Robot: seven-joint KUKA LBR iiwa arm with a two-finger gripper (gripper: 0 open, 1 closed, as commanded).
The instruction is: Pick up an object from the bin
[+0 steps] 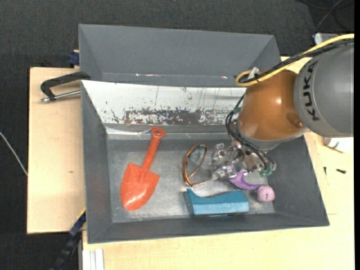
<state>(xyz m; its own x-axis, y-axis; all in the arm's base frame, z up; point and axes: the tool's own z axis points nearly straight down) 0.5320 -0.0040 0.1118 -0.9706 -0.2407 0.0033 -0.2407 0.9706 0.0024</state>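
Light wooden boards flank the grey metal bin (95, 167). By its front wall, lower centre of the frame, lies a blue rectangular block (216, 202), with a pink round knob (265, 193) to its right. Just behind them the gripper (243, 165) sits over a purple curved plastic piece (243, 179); whether it is spread or closed cannot be told. An orange plastic shovel (140, 179) lies at lower left.

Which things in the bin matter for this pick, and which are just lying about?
In the job: pincer, low at the right of the bin; purple curved piece just under it.
Lying about: orange toy shovel at left; brown wire loop; blue block; small pink ball.
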